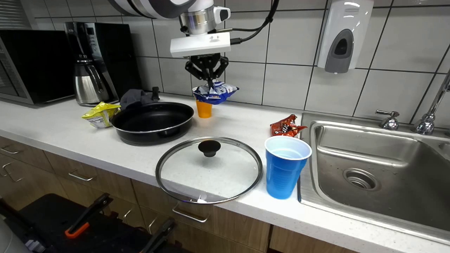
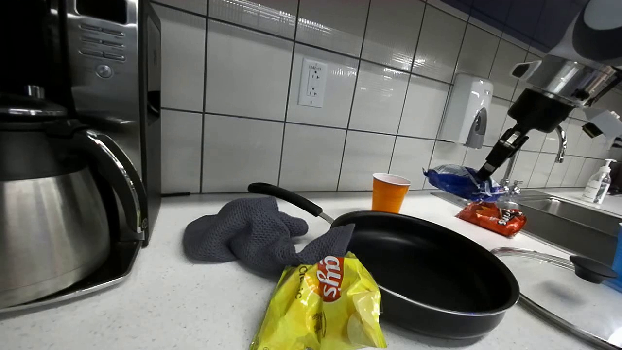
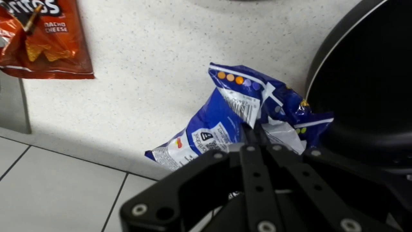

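One blue chip bag (image 1: pixel 219 94) is clamped by a crumpled fold in my gripper (image 1: pixel 211 85), up above the white countertop (image 1: pixel 239 121). Carrying it well, I judge, calls for slow, level motion, clear of the orange plastic cup (image 2: pixel 390 193). The wrist view reveals a barcode (image 3: pixel 246 108), unreadable in both exterior views, but leaves out that cup.
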You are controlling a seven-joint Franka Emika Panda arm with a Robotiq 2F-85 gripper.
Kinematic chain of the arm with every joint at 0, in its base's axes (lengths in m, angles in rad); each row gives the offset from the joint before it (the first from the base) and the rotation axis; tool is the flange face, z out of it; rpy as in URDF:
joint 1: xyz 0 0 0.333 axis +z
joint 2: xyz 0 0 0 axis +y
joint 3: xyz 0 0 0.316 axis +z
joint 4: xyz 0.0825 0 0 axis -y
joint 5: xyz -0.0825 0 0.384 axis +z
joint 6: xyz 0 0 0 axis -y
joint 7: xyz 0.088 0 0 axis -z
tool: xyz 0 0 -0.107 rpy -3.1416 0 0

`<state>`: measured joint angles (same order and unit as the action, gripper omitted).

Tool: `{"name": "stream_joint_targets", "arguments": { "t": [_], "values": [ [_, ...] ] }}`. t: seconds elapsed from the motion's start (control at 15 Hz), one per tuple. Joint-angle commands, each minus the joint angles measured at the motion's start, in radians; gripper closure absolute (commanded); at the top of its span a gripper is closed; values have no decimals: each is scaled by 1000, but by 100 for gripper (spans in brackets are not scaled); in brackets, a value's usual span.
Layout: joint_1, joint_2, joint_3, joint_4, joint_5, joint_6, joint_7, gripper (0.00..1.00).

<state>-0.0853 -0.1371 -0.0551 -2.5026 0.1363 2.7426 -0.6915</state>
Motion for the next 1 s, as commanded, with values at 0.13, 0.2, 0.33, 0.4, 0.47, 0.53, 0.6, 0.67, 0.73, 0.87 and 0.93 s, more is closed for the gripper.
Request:
{"name": "stream_joint_targets", "arguments": {
  "t": [0.13,0.2,0.33,0.4,0.47,0.53,0.6,0.67,0.73,0.87,0.93],
  "values": [
    [108,-80,-30,-55,36,-51,-42,100],
    [125,-82,-33,-58,45,-51,-49,100],
    [164,-80,-38,-60,78,-46,-76,100],
    [179,-79,-40,-59,91,-50,-90,100],
    [196,-76,-42,-58,108,-52,-111,100],
    [209,-75,-42,-58,126,-55,-131,100],
    [223,-73,-40,-57,141,-58,-152,100],
    [235,-70,-39,-56,157,-62,-173,100],
    [245,-64,-36,-53,171,-69,-192,100],
    [262,-51,-33,-45,195,-80,-225,100],
    [269,-39,-31,-40,205,-80,-238,100]
  ]
}}
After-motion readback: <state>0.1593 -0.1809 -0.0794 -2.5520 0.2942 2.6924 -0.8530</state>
